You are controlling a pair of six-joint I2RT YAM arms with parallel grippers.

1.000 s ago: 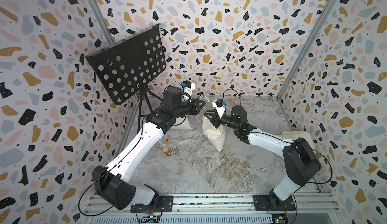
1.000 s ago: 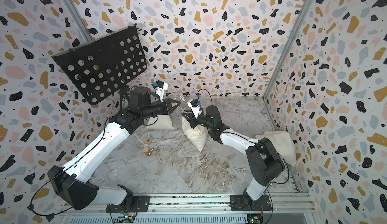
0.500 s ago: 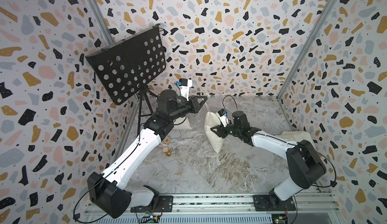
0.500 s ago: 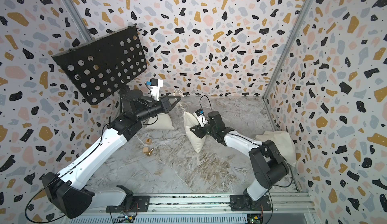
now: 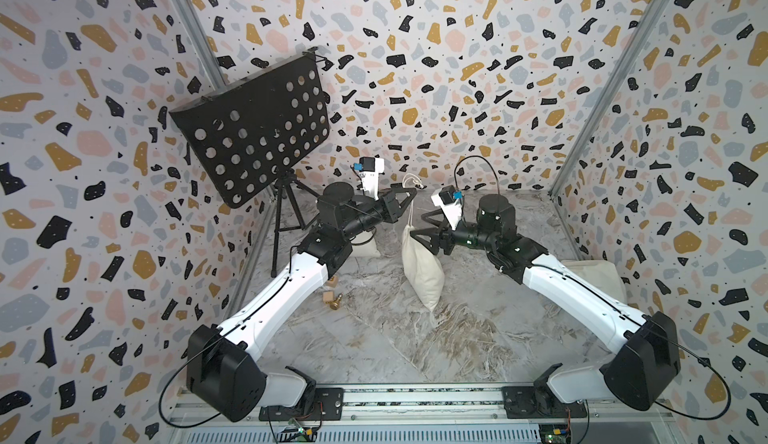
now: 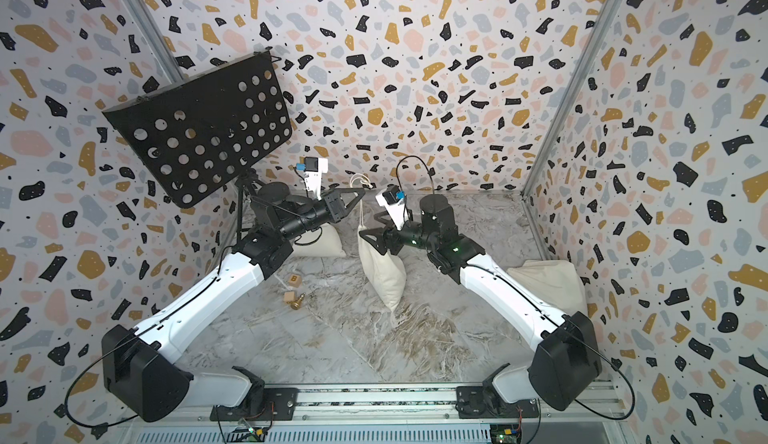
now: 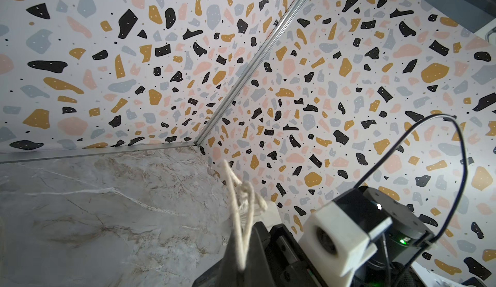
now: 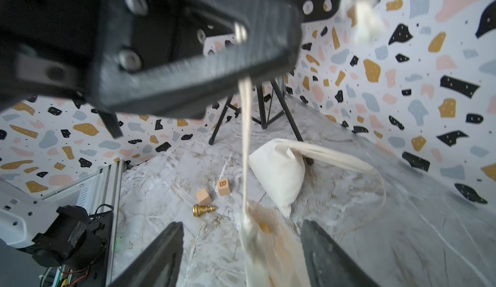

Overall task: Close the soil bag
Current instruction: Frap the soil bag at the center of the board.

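Only one letter reads – a "B" on a wooden block on the floor.

Soil bag occupying ctr of counter, btwn both arms. Left gripper hanging above it, drawstring running down to bag neck. Right gripper fingers standing either side of neck. Music stand standing rear left. Block, 2nd block & chess piece lying left of bag. 2nd bag lying behind left arm, 3rd bag lying far right.
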